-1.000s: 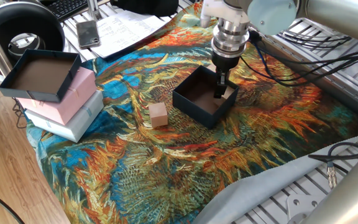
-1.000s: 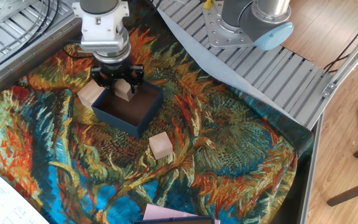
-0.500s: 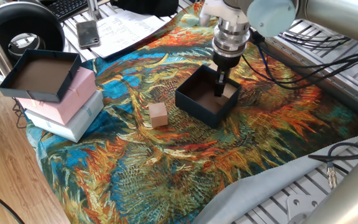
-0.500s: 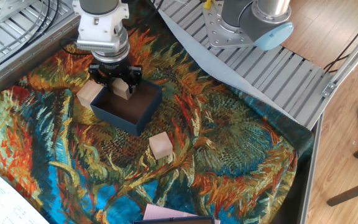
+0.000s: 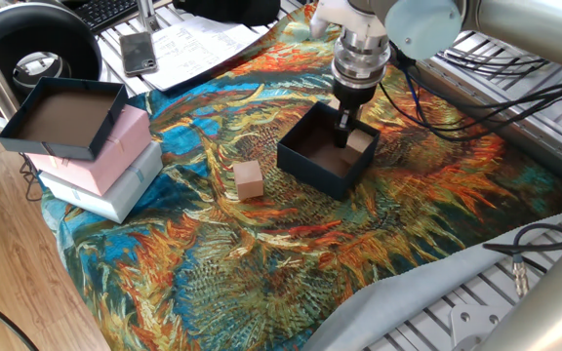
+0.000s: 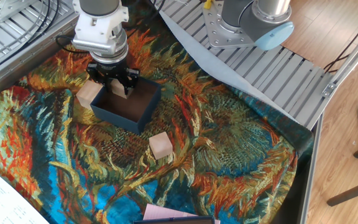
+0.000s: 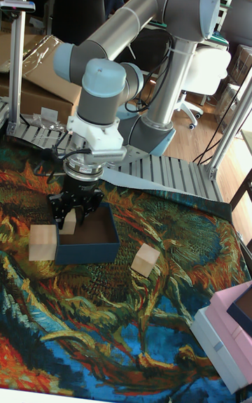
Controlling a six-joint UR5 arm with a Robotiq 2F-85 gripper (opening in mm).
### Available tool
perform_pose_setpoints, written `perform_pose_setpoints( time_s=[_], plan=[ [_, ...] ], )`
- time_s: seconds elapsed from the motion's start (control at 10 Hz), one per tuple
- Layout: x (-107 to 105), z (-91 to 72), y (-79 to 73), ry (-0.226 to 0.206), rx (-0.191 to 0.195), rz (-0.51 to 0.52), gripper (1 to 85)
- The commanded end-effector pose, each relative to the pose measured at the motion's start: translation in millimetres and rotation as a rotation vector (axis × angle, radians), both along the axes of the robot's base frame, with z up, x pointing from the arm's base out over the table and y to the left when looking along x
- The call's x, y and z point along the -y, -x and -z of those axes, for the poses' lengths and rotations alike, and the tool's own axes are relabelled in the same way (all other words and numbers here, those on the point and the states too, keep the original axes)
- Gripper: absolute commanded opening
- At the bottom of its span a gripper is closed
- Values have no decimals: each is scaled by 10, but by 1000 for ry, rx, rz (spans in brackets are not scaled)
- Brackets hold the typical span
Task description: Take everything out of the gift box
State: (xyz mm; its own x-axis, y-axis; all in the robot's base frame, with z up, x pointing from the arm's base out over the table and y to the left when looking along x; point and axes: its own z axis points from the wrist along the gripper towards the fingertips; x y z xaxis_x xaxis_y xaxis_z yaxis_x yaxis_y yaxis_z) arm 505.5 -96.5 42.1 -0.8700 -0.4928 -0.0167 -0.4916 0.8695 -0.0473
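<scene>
The navy gift box (image 5: 310, 168) (image 6: 120, 118) (image 7: 87, 250) stands on the patterned cloth. My gripper (image 5: 342, 136) (image 6: 118, 89) (image 7: 70, 220) reaches into its far corner, partly open beside a pale wooden cube (image 6: 119, 91) (image 7: 68, 222) resting in the box. A second cube (image 6: 89, 94) (image 7: 43, 242) (image 5: 362, 142) rests on the cloth right against the outside of the box wall. A third cube (image 5: 249, 179) (image 6: 161, 145) (image 7: 146, 259) lies on the cloth a short way from the box. The rest of the box floor shows bare brown.
A shallow dark lid (image 5: 61, 117) sits on a stacked pink box (image 5: 120, 146) and white box (image 5: 115, 193) at the cloth's left edge. A phone (image 5: 138, 52) and papers (image 5: 198, 44) lie beyond. The robot base (image 6: 247, 22) stands on the ridged metal table.
The gripper has shifted a little toward the box's far corner. The gift box has slid slightly the same way. The two outside cubes stayed put.
</scene>
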Motion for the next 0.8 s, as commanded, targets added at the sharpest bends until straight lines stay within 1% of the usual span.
perform_pose_setpoints(
  time_s=[0.0,0.3,0.4,0.5,0.6,0.7],
  plan=[
    [-115,-18,-69,-33,4,74,430],
    [-336,-56,-61,-99,-16,157,403],
    [-329,-74,-76,-84,-18,154,397],
    [-345,-90,-69,-80,-25,156,383],
    [-311,-91,-64,-66,-26,135,383],
    [-182,-91,-69,-17,-21,80,383]
  ],
)
